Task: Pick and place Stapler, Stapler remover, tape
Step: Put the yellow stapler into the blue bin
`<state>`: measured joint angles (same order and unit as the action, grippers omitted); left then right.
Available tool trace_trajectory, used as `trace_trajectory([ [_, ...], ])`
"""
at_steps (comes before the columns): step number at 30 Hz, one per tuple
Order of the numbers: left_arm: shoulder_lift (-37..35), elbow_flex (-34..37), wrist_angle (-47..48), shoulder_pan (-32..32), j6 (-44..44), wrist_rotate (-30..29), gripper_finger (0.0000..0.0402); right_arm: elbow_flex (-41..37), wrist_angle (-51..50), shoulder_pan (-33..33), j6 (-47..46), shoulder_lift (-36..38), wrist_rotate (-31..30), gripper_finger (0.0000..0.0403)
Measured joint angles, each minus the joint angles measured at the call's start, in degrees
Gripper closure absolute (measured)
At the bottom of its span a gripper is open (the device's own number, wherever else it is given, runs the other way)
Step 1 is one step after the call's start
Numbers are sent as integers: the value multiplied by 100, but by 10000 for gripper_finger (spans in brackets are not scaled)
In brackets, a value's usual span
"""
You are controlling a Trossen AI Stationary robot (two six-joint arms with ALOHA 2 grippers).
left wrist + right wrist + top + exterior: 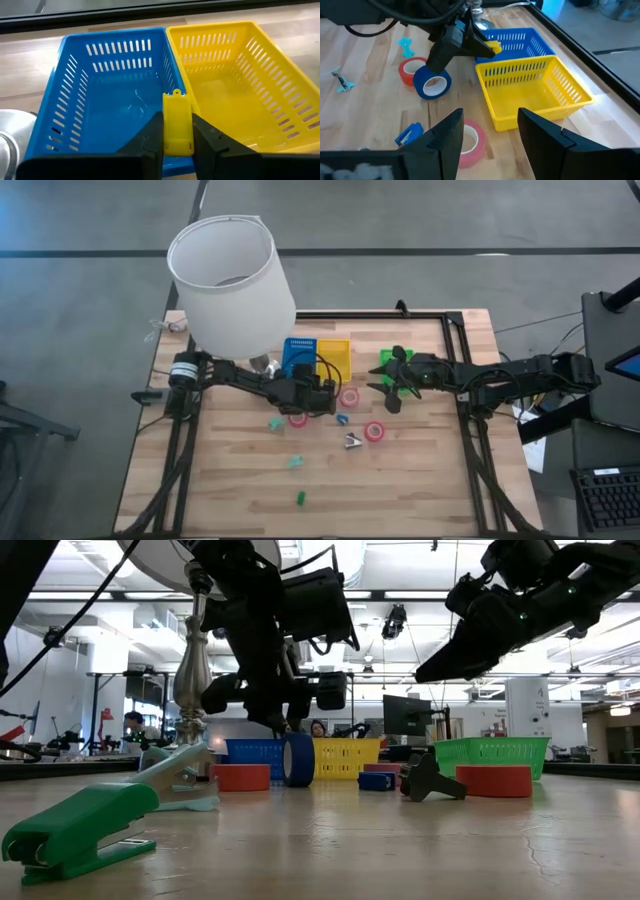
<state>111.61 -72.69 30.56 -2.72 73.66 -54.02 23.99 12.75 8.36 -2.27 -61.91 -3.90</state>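
Observation:
My left gripper [322,392] [177,125] is shut on a small yellow stapler [177,112], over the wall shared by the blue tray [107,105] and the yellow tray [235,95]. My right gripper [389,386] [487,130] is open and empty above the table, beside the green tray [396,360]. Red tape rolls lie flat on the table: one [349,397] below my right gripper, one [298,418] and one [374,431]. The silvery stapler remover [353,441] lies on the wood. A green stapler [80,830] lies near the front edge. My left gripper pinches the yellow stapler by its two long sides [167,135] between its two fingers. The fingers lie along it, and its far end sticks out past the fingertips. They slant down toward the far edge [470,42]. The stapler is lifted clear above the trays' rims.
A table lamp with a large white shade [230,280] stands at the far left, its metal base [190,670] beside the blue tray. A blue tape roll [431,82] stands on edge. Small teal [275,423] [295,462] and blue [342,419] pieces lie scattered.

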Motion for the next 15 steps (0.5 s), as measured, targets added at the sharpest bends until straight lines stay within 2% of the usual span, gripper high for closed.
trace_trajectory([
  [3,-9,-4,0,-1,-24,47,327,0,0,2,222,0,-2,218],
  [11,-11,-4,47,15,-21,105,199,0,7,2,443,0,-4,218],
  [15,-11,-4,44,22,213,85,184,0,23,2,446,0,-4,218],
])
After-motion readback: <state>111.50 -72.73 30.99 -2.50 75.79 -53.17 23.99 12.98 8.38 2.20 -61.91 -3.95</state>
